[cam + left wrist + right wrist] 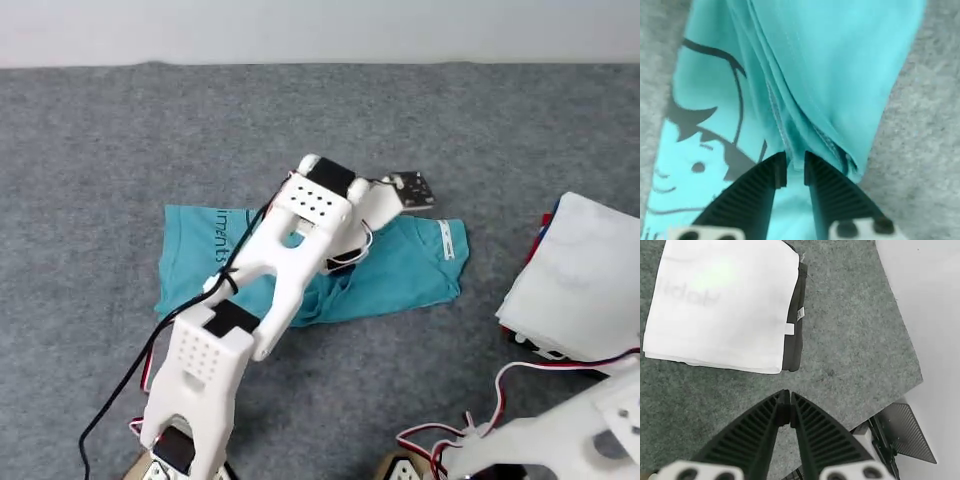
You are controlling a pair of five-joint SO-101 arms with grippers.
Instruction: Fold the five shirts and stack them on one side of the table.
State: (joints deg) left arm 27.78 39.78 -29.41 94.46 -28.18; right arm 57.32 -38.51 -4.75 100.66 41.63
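The teal shirt lies partly folded at the centre of the grey tabletop. The left gripper is over its middle, jaws almost together and pinching a doubled fold of its cloth. At 3 o'clock sits the stack, a white shirt on top. The right gripper hangs beside it, jaws pressed together and empty.

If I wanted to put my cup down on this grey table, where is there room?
The far strip of grey table beyond the teal shirt is bare, and so is the gap between that shirt and the folded stack. The middle is crowded: the left gripper pinches the shirt there.
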